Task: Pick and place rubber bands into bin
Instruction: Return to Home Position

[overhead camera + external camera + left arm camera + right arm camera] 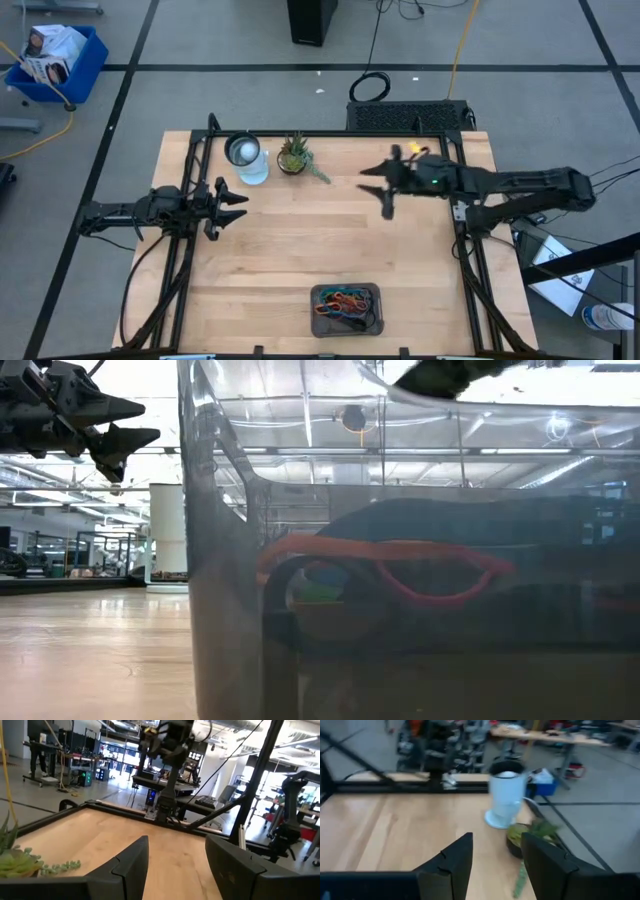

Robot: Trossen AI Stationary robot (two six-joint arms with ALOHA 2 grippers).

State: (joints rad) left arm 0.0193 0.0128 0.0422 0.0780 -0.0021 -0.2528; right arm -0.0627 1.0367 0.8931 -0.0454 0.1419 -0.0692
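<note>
The bin (347,309), a small dark grey tray, stands near the table's near edge and holds several rubber bands (341,300), orange, red, blue and black. The low view looks through its wall (230,610) at orange and red loops (420,575). My left gripper (237,201) is open and empty above the table's left side; it also shows in the low view (125,442) and in its wrist view (177,865). My right gripper (380,190) is open and empty above the table's far right part; it shows in its wrist view (495,862).
A white cup (247,157) and a small potted plant (295,156) stand near the table's far edge, between the two grippers. The cup (506,800) and the plant (530,837) lie ahead of my right gripper. Bare wood lies between the grippers and the bin.
</note>
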